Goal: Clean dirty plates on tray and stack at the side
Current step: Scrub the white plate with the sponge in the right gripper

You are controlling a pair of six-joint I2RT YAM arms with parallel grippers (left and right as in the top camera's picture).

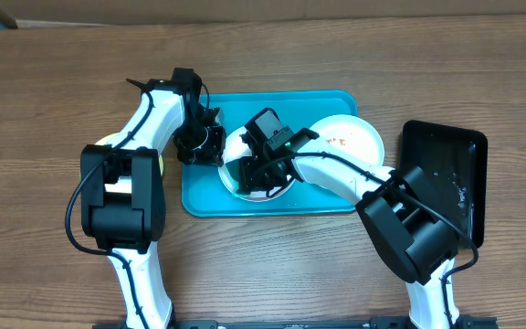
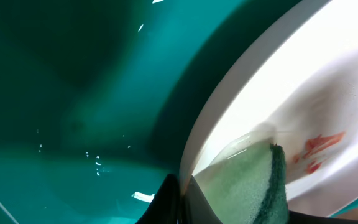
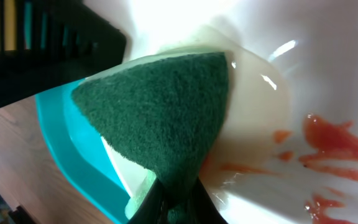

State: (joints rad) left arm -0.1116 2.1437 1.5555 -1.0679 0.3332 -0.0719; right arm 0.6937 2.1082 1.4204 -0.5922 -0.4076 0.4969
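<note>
The job looks just begun: the right hand (image 1: 256, 174), clamped on a green sponge (image 3: 160, 118), wipes a white plate (image 1: 232, 153) on the tray (image 1: 201, 196), the left hand (image 1: 201, 143) pinches its rim, and red smears (image 3: 334, 140) are on it and the second plate (image 1: 350, 137).

The overhead view is bright, even and sharp, with only soft shadows on the wooden surface (image 1: 53, 82). The left wrist view is mostly sharp. There the tray (image 2: 73, 93) sinks to dark teal with small glints, and the plate (image 2: 328, 56) is blown out white. In the right wrist view, glare washes out the plate's top, while the sponge (image 3: 160, 112) is crisp and the red smears (image 3: 334, 140) are soft.
</note>
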